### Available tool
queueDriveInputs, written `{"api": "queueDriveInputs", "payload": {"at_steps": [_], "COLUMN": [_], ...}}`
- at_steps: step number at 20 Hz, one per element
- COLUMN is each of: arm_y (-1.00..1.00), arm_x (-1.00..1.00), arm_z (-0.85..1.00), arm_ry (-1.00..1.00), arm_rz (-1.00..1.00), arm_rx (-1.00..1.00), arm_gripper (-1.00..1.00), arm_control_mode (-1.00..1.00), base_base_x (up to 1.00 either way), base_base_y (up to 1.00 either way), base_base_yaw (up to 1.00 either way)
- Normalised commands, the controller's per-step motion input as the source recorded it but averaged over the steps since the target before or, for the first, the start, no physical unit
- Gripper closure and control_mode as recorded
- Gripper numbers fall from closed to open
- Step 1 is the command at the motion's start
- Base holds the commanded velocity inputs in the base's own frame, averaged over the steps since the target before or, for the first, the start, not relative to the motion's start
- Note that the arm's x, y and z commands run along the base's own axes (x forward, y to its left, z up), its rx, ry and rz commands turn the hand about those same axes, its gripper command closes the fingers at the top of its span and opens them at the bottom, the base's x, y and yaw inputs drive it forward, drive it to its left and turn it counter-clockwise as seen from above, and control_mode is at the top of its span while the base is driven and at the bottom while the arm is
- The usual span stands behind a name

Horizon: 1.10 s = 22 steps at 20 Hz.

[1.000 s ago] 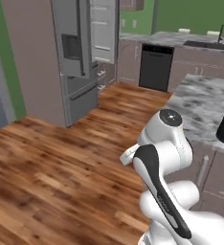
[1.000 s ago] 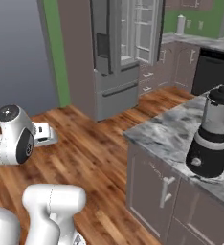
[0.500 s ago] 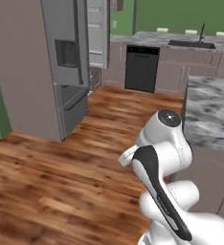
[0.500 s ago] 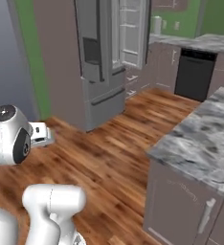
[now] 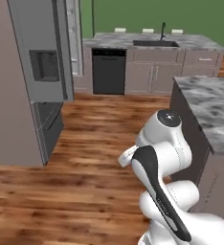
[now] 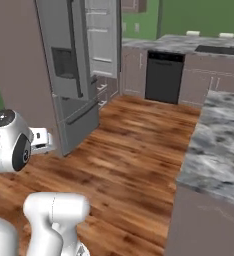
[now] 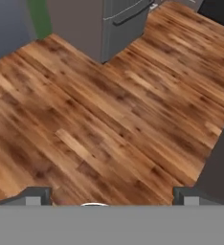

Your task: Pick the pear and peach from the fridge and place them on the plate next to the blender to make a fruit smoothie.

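The base has swung round: the blender has dropped from sight and the fridge (image 6: 76,65) now stands close, both doors open. The gripper (image 7: 109,194) hangs over bare floor (image 7: 109,119), fingers spread, empty. Fetching fruit comes next, I'd say.

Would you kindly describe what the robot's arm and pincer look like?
The arm is glossy white with rounded, bulbous links, dark grey round joint caps and a black band along one link. The pincer has two small, dark grey, blocky fingertips. No cables are visible, but small, faint markings are.
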Motion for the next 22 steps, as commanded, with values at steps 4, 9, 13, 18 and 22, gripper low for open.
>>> {"api": "queueDriveInputs", "payload": {"at_steps": [4, 9, 13, 18, 22], "arm_y": [0.0, 0.0, 0.0, 0.0, 0.0], "arm_x": [0.0, 0.0, 0.0, 0.0, 0.0], "arm_z": [0.0, 0.0, 0.0, 0.0, 0.0], "arm_ry": [0.0, 0.0, 0.0, 0.0, 0.0], "arm_rz": [0.0, 0.0, 0.0, 0.0, 0.0], "arm_rx": [0.0, 0.0, 0.0, 0.0, 0.0], "arm_gripper": [-1.0, -1.0, -1.0, -1.0, -1.0], "arm_control_mode": [1.0, 1.0, 1.0, 1.0, 1.0], "base_base_x": [1.0, 1.0, 1.0, 1.0, 1.0], "base_base_y": [0.47, 0.2, -0.04, -0.02, -0.01], "base_base_yaw": [-0.39, -0.32, -0.21, -0.14, -0.13]}}
